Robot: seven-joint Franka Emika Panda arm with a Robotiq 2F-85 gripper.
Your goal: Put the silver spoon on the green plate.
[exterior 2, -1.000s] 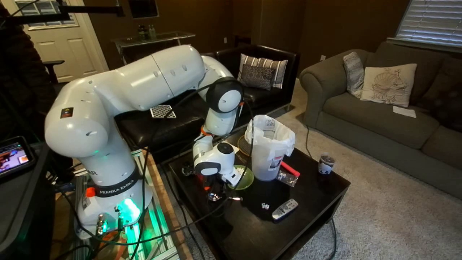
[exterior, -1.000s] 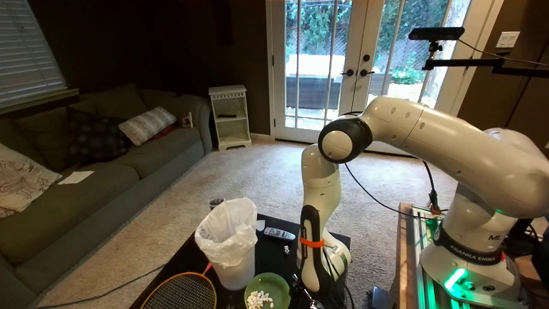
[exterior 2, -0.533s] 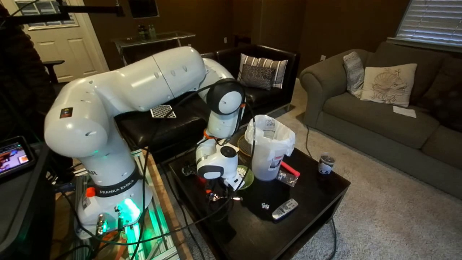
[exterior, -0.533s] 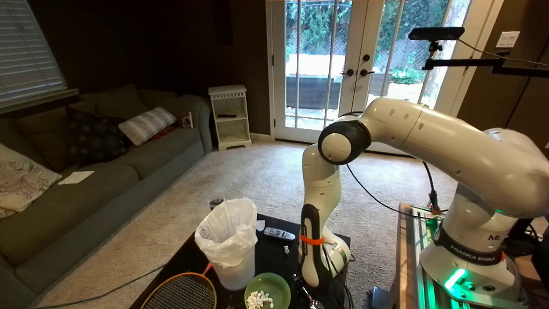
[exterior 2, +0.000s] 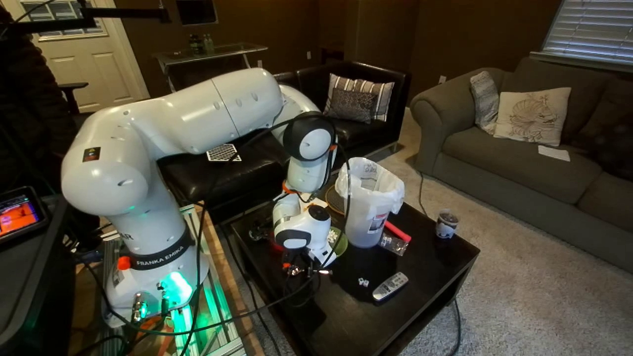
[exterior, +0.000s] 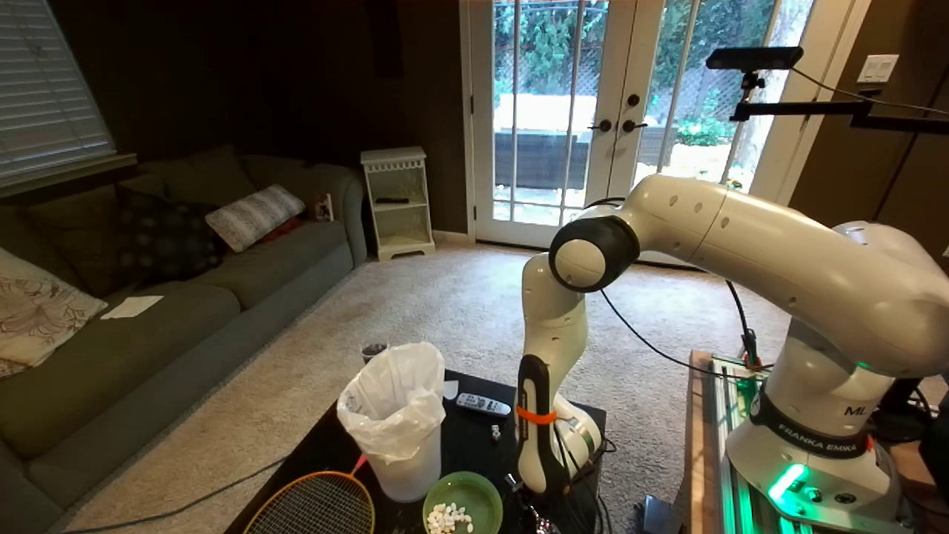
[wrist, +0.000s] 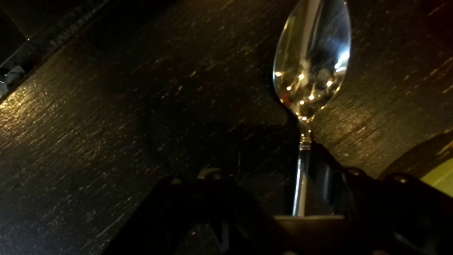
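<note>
Your base collar (exterior: 812,440) w/ "FRANKA EMIKA" in both ext. views, your shoulder link (exterior: 827,393) w/ "ML" in an ext. view, bin label (exterior 2: 377,223) illeg.

A polished silver metal spoon (wrist: 307,101) lies on a scuffed, dark brown wooden surface (wrist: 124,92), its light-flecked bowl cut off by the wrist view's top edge. At bottom, a black two-fingered tool (wrist: 283,180) stands with fingers spread, the slender handle between them, contact unclear in the gloom. A sliver of yellow-green plate (wrist: 442,179) shows at lower right.
</note>
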